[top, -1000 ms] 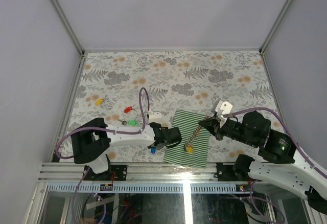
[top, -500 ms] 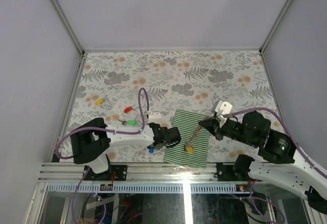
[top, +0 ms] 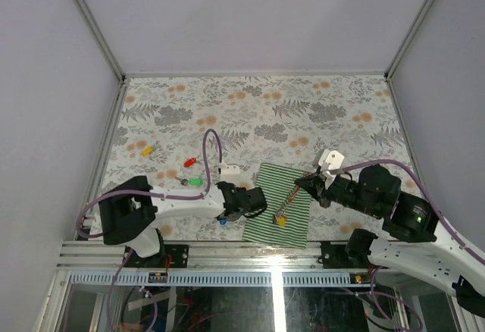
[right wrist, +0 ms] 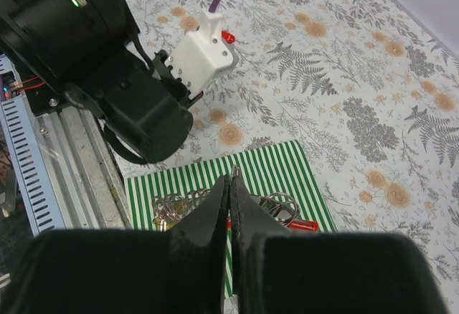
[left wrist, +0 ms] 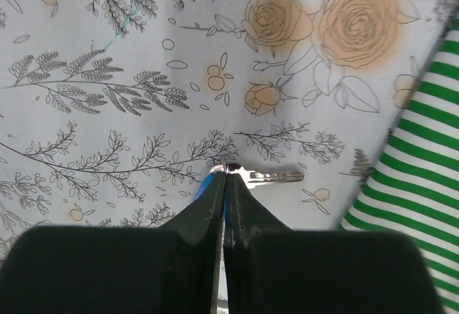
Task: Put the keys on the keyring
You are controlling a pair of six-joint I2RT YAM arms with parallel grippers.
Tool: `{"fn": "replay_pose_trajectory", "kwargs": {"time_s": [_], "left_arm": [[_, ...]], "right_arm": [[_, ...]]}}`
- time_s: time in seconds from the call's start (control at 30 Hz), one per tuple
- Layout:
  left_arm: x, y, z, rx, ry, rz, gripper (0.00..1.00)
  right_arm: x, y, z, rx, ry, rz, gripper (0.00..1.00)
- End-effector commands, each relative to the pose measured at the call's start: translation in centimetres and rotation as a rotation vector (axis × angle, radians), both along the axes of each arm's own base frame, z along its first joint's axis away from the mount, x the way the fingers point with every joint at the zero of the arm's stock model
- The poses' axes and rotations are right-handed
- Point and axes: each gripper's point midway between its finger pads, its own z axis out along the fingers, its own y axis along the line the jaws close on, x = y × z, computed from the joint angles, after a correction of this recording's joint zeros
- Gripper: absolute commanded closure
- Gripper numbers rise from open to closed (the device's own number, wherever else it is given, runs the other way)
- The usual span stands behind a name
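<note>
Keys (top: 190, 162): small, coloured tags, scattered lower left of the overhead view on the flowered worktop (top: 250, 112)
blue key (left wrist: 267, 177): flat on the worktop, blade pointing right in the left wrist view, just left of the striped cloth (top: 297, 226); its blue tag sits between the fingers
left tool (left wrist: 225, 173): clenched on the blue key's tag, tips down at the worktop
green key (top: 196, 182): centre-left of the overhead view, near the left tool, up and left of it
red key (top: 190, 162): just above the green key in the frame
yellow key (top: 147, 151): far left, well apart from the rest
yellow tag (top: 280, 222): over the cloth near its lower edge, at the keyring's lower end; cannot tell if it is attached
keyring (top: 286, 202): runs diagonally over the striped cloth, lower centre of the overhead view; wire loops and the red clip (right wrist: 303, 224) show in the right wrist view
right tool (right wrist: 230, 182): clenched, tips right at the keyring's upper end; cannot tell whether any of it is pinched
</note>
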Motion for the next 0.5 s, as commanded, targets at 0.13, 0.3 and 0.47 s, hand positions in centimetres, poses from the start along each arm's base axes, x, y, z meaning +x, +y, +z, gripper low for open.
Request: {"fn": "replay_pose_trajectory", "kwargs": {"time_s": [0.13, 0.3, 0.47], "left_arm": [[2.8, -4.3, 7.8, -0.210, -0.225, -0.292, 1.00], [2.2, -7.1, 12.4, -0.400, -0.326, -0.523, 1.00], [0.7, -9.1, 15.6, -0.506, -0.404, -0.773, 0.99]], "right_arm": [[1.2, -0.8, 2.4, 0.052, -0.118, -0.056, 1.00], [1.3, -1.2, 2.8, 0.047, -0.180, -0.047, 1.00], [0.4, -0.3, 3.3, 0.087, -0.236, 0.036, 1.00]]}}
